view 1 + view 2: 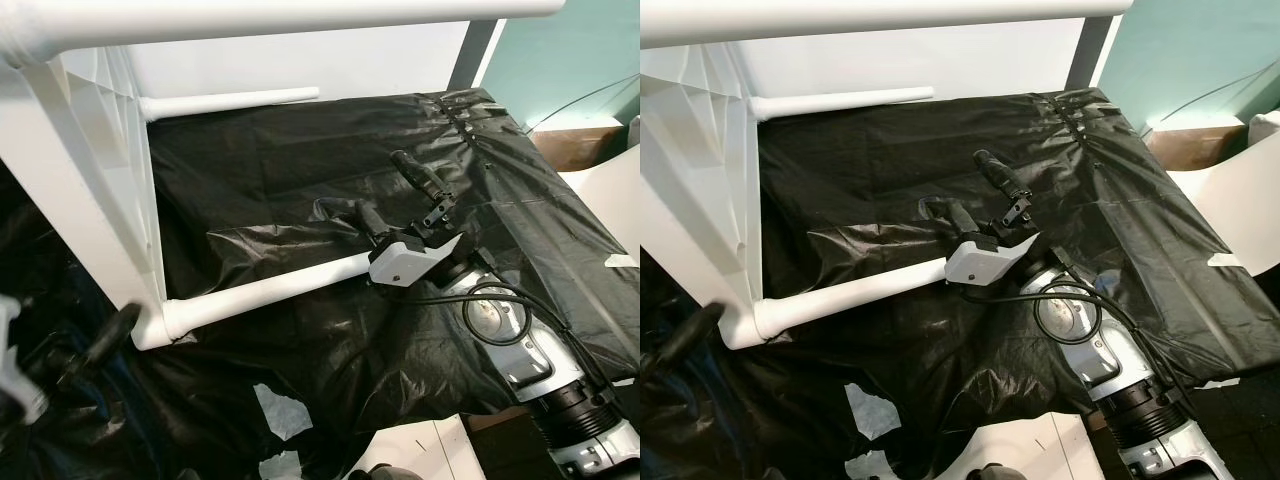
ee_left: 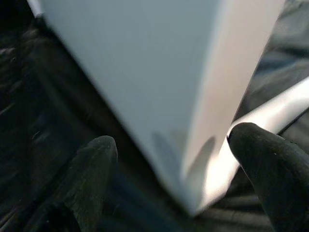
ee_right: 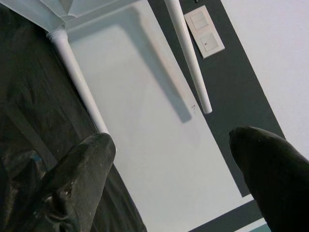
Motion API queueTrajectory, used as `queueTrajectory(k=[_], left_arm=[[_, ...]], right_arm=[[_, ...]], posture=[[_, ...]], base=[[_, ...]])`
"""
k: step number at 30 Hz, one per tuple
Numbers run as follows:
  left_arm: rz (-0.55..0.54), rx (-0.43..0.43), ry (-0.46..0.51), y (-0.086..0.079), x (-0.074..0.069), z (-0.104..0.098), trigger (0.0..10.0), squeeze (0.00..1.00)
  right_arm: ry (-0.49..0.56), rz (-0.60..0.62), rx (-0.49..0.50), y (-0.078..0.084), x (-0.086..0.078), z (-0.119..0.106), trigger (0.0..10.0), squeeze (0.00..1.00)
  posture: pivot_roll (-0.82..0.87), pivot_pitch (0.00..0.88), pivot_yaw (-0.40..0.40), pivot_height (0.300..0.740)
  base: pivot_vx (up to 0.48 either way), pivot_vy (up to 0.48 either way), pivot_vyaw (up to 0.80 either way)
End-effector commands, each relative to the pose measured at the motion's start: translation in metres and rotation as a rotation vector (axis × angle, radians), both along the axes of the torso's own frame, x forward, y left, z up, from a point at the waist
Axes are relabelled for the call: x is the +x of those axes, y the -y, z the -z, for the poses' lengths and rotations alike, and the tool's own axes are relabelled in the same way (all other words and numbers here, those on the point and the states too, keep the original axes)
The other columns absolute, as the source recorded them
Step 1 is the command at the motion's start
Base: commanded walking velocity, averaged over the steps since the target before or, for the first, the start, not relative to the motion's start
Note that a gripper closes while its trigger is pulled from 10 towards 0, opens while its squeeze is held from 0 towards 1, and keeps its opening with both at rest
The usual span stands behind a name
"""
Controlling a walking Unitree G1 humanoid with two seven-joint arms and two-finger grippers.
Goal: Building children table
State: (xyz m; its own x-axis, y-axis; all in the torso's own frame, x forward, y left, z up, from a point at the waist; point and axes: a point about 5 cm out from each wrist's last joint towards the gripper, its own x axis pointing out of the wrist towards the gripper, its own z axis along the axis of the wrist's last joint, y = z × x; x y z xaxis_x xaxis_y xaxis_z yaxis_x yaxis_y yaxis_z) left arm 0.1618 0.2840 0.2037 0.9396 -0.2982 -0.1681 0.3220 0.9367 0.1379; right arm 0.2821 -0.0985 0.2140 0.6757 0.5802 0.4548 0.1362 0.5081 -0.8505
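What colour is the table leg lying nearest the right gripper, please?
White; the table leg shows best in the left eye view.

Crinkled black plastic sheet (image 1: 300, 190) beside a cardboard box (image 1: 575, 145).

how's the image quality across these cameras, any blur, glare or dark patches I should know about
Left eye view: sharp overall, with glare on the black plastic sheet and a dark, slightly blurred lower left corner around the left gripper. Left wrist view: the white table panel is very close and soft, and the fingers are sharp. Right wrist view: the table legs are crisp, with a soft shadow on the wall behind.
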Motion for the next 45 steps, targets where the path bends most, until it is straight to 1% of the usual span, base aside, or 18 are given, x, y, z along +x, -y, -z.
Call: queueTrajectory(k=[1,6,8,10,11,12,15,16,18,19,20,21,23,25,31,35,41,45], left_arm=[[0.111,0.023,-0.033,-0.002,-0.008,-0.004,10.0,0.0],[0.041,0.054,-0.034,-0.018,-0.016,-0.01,10.0,0.0],[-0.065,0.088,0.011,-0.03,-0.01,-0.013,10.0,0.0],[-0.065,0.088,0.011,-0.03,-0.01,-0.013,10.0,0.0],[-0.116,0.115,0.029,-0.035,-0.006,-0.013,10.0,0.0],[-0.116,0.115,0.029,-0.035,-0.006,-0.013,10.0,0.0],[-0.368,0.155,0.08,-0.057,0.021,-0.005,10.0,0.0],[-0.368,0.155,0.08,-0.057,0.021,-0.005,10.0,0.0],[-0.444,0.139,0.108,-0.061,0.035,-0.003,10.0,0.0],[-0.444,0.139,0.108,-0.061,0.035,-0.003,10.0,0.0],[-0.486,0.118,0.118,-0.061,0.048,0.0,10.0,0.0],[-0.486,0.118,0.118,-0.061,0.048,0.0,10.0,0.0],[-0.505,0.096,0.131,-0.059,0.063,0.005,10.0,0.0],[-0.503,0.075,0.132,-0.055,0.07,0.008,10.0,0.0],[-0.51,0.06,0.122,-0.051,0.082,0.014,10.0,0.0],[-0.514,0.037,0.12,-0.046,0.1,0.021,10.0,0.0],[-0.505,0.019,0.126,-0.04,0.108,0.022,10.0,0.0],[-0.497,0.009,0.121,-0.033,0.115,0.027,10.0,0.0]], right_arm=[[0.0,-0.008,-0.014,0.0,-0.001,0.004,10.0,0.0],[0.01,-0.024,-0.031,0.001,-0.002,0.004,10.0,0.0],[0.047,-0.043,-0.036,-0.001,-0.005,0.0,10.0,0.0],[0.047,-0.043,-0.036,-0.001,-0.005,0.0,10.0,0.0],[0.072,-0.053,-0.035,-0.003,-0.007,-0.003,10.0,0.0],[0.072,-0.053,-0.035,-0.003,-0.007,-0.003,10.0,0.0],[0.19,-0.082,-0.044,-0.012,-0.01,-0.018,10.0,0.0],[0.19,-0.082,-0.044,-0.012,-0.01,-0.018,10.0,0.0],[0.234,-0.095,-0.05,-0.017,-0.009,-0.027,10.0,0.0],[0.234,-0.095,-0.05,-0.017,-0.009,-0.027,10.0,0.0],[0.277,-0.105,-0.054,-0.022,-0.008,-0.035,10.0,0.0],[0.277,-0.105,-0.054,-0.022,-0.008,-0.035,10.0,0.0],[0.331,-0.117,-0.051,-0.026,-0.008,-0.044,10.0,0.0],[0.365,-0.117,-0.052,-0.028,-0.007,-0.048,10.0,0.0],[0.433,-0.113,-0.051,-0.03,-0.008,-0.053,10.0,0.0],[0.546,-0.08,-0.02,-0.031,-0.004,-0.068,10.0,0.0],[0.594,-0.066,-0.004,-0.032,-0.002,-0.077,10.0,0.0],[0.636,-0.032,0.053,-0.031,0.002,-0.09,10.0,0.0]], posture=[[0.09,0.108,-0.048,0.74],[0.1,0.112,-0.05,0.74],[0.11,0.112,-0.052,0.74],[0.11,0.112,-0.052,0.74],[0.11,0.112,-0.052,0.74],[0.11,0.112,-0.052,0.74],[0.11,0.112,-0.047,0.74],[0.11,0.112,-0.047,0.74],[0.1,0.11,-0.045,0.74],[0.1,0.11,-0.045,0.74],[0.09,0.105,-0.043,0.74],[0.09,0.105,-0.043,0.74],[0.09,0.105,-0.043,0.74],[0.08,0.101,-0.04,0.74],[0.07,0.096,-0.039,0.74],[0.06,0.09,-0.047,0.74],[0.06,0.091,-0.048,0.74],[0.06,0.089,-0.047,0.74]], base=[[0.0,0.0,0.0],[0.0,0.0,0.0],[0.0,0.0,0.0],[0.0,0.0,0.0],[0.0,0.0,0.0],[0.0,0.0,0.0],[0.0,0.0,0.0],[0.0,0.0,0.0],[0.0,0.0,0.0],[0.0,0.0,0.0],[0.0,0.0,0.0],[0.0,0.0,0.0],[0.0,0.0,0.0],[0.0,0.0,0.0],[0.0,0.0,0.0],[0.0,0.0,0.0],[0.0,0.0,0.0],[0.0,0.0,0.0]])
